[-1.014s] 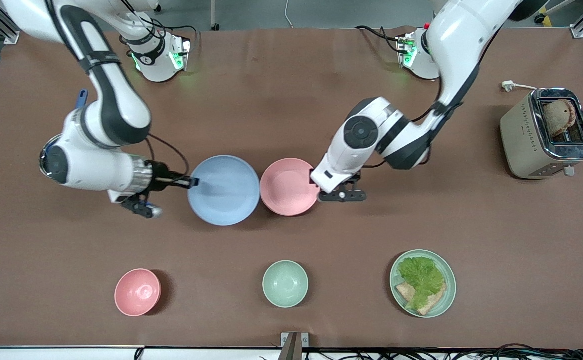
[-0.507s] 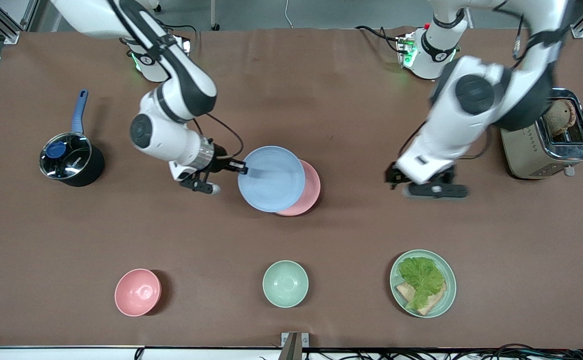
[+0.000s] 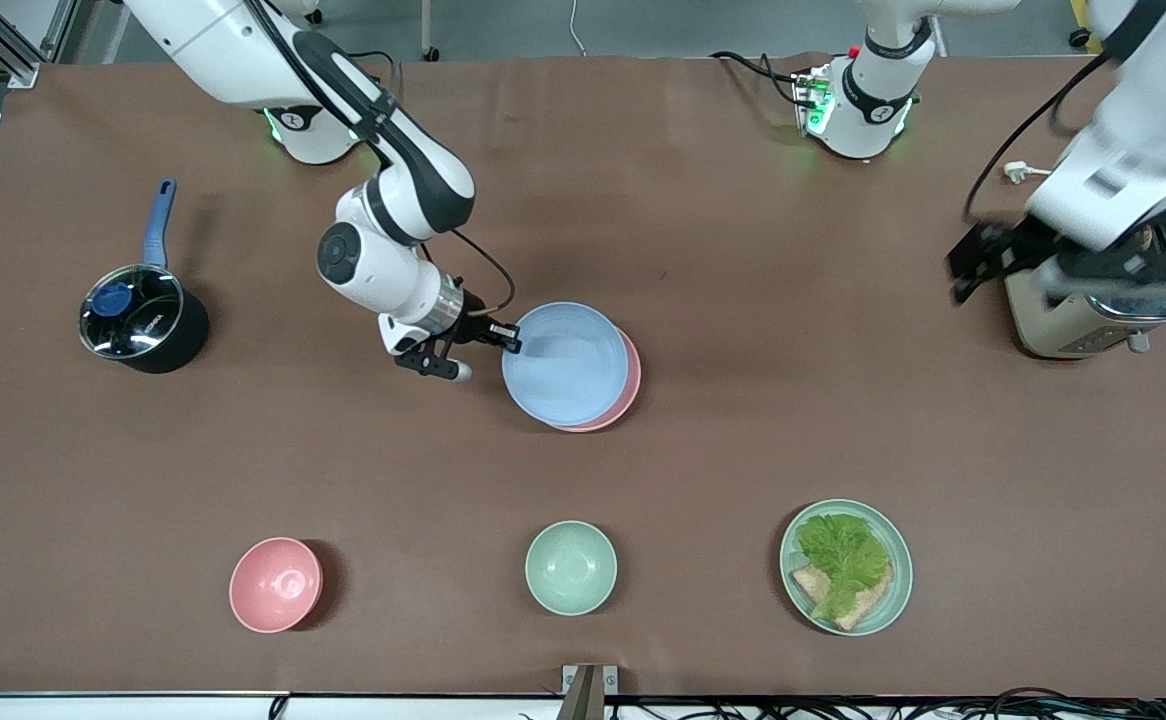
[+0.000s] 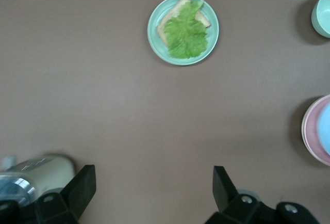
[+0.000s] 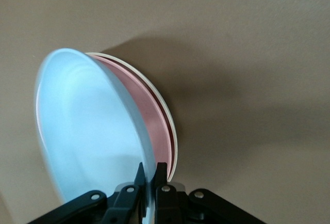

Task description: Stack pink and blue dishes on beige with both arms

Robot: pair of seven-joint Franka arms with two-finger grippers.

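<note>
My right gripper [image 3: 509,338] is shut on the rim of the light blue plate [image 3: 563,362], which it holds tilted just over the pink plate [image 3: 631,384]. The right wrist view shows the fingertips [image 5: 139,178] clamping the blue plate [image 5: 90,131], with the pink plate [image 5: 152,115] below it. The pink plate rests on the beige plate, which shows only as a thin cream rim [image 5: 170,126] and is hidden in the front view. My left gripper [image 3: 1123,268] is up over the toaster [image 3: 1068,322], open and empty [image 4: 153,188].
A black pot with a blue handle [image 3: 141,318] stands toward the right arm's end. Nearer the front camera are a pink bowl [image 3: 275,584], a small green bowl [image 3: 571,567] and a green plate with lettuce and bread [image 3: 846,567].
My right gripper carried the blue plate toward the left arm's end until it came over the pink plate. My left arm drew away from the pink plate to above the toaster.
</note>
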